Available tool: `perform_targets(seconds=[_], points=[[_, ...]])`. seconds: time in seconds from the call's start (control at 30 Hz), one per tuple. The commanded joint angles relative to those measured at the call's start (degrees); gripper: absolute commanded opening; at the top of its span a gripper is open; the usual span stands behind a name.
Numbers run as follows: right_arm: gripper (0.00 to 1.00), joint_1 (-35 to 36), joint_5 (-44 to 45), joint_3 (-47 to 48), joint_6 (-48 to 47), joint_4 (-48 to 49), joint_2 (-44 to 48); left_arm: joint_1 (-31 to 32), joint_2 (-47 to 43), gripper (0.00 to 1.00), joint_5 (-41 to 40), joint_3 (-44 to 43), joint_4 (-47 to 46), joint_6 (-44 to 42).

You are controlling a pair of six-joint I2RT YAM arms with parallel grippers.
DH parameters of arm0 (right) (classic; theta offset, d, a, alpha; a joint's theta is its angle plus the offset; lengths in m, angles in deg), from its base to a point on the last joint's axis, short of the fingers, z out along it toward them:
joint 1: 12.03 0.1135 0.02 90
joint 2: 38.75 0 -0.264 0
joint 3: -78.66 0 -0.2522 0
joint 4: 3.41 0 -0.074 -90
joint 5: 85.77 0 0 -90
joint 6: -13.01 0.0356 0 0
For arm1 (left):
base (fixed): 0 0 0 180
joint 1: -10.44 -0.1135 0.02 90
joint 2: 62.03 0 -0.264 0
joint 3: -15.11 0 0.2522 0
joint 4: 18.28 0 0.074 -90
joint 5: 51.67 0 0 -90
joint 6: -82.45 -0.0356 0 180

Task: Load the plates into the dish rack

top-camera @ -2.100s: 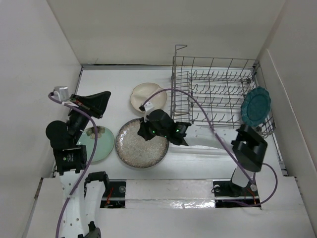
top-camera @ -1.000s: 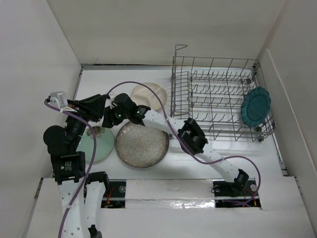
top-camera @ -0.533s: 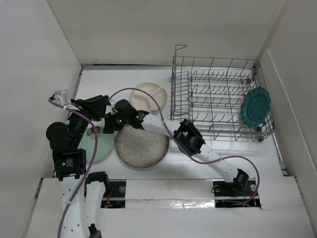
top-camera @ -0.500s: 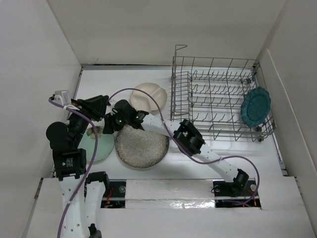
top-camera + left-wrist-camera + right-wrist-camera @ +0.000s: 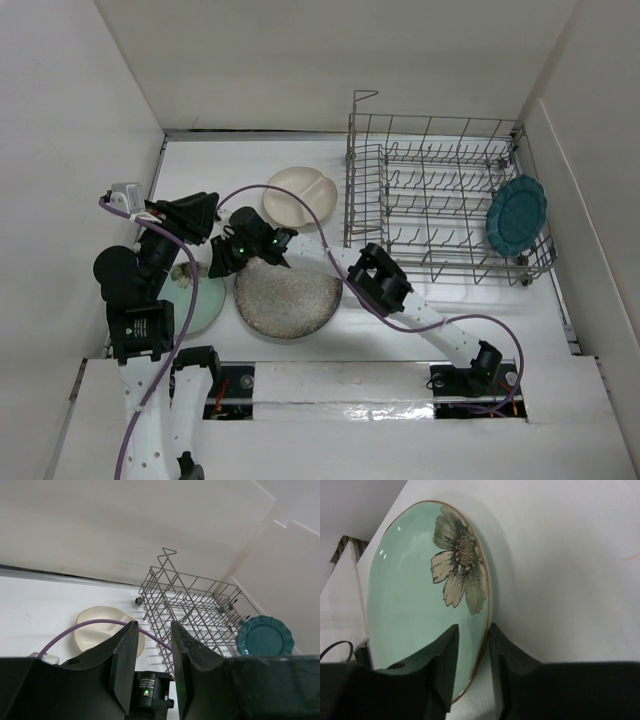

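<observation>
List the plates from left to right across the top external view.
pale mint green round plate, large speckled grey-beige round plate, small dark teal scalloped plate at the grey wire dish rack's right end.

White table (image 5: 420, 320): green plate (image 5: 205, 300), speckled plate (image 5: 288, 298), cream plate (image 5: 298, 195) lying left; wire rack (image 5: 440, 200) right, teal plate (image 5: 517, 213) maybe leaning there.

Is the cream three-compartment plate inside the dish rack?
No, the cream plate lies flat on the table, to the left of the dish rack and outside its wires.
</observation>
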Motion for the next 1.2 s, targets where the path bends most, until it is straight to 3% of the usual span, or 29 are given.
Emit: perform_targets(seconds=[0.0, 0.27, 0.4, 0.57, 0.87, 1.17], points=[[0.31, 0.7, -4.3, -1.5, 2.5, 1.7, -2.0, 0.3, -0.8, 0.29, -0.9, -1.0, -1.2, -1.3], [0.00, 1.3, -3.9, -2.8, 3.5, 5.5, 0.7, 0.3, -0.5, 0.29, -1.9, -0.6, -1.3, -1.4], [0.00, 1.3, -4.6, -2.5, 5.0, 7.7, 3.3, 0.3, -0.2, 0.29, -1.4, 0.0, -2.7, -0.4], [0.00, 1.3, -5.5, -6.0, 9.9, 18.2, 11.0, 0.3, 0.5, 0.29, -1.0, -0.9, -3.5, 0.3], [0.00, 1.3, -1.3, -10.6, 14.2, 26.5, 20.4, 0.3, 0.3, 0.29, -0.3, -4.1, -3.3, 1.9], [0.00, -2.0, 1.0, -22.3, 18.7, 32.4, 28.5, 0.8, 0.0, 0.29, -1.5, -6.3, -1.2, 1.2]])
